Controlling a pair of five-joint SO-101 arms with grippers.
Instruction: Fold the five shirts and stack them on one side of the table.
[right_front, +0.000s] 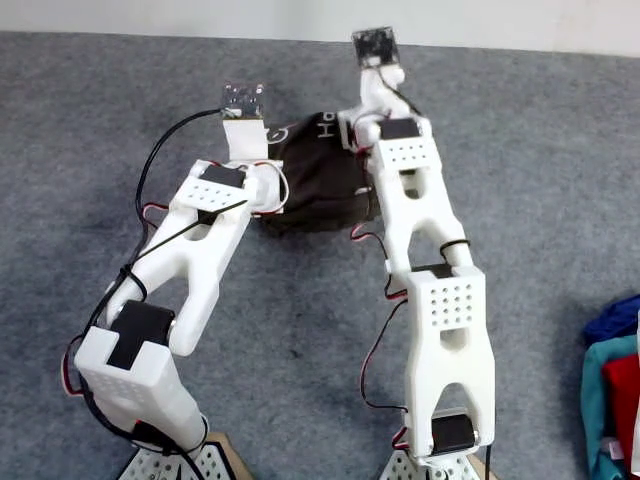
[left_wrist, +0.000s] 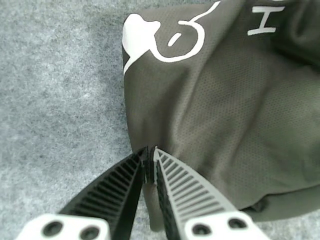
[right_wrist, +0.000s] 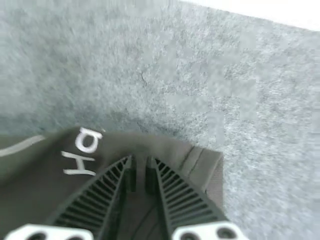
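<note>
A: While the left claw sits at the left edge of the dark shirt, what is it doing there?

B: Its jaws are drawn almost together, with the hem pinched between the tips. I judge that is so one side can be lifted and carried over.

A: And the shirt itself?

B: It is bunched in a lump on the grey bench, toward the far side, between the two arms, with white print facing up. It is not flat, and not yet a neat fold.

A: The right claw?

B: It is at the shirt's far right corner, narrow, and a ridge of cloth seems nipped between the tips, beside a folded seam. Gripping two separate points would let both arms move the cloth together without it sagging.

A: Anything further right?

B: A pile of shirts, blue, teal and red, lies at the bench's right edge, well apart from the dark one. That looks like the stacking side, so this shirt likely goes there once folded.
</note>
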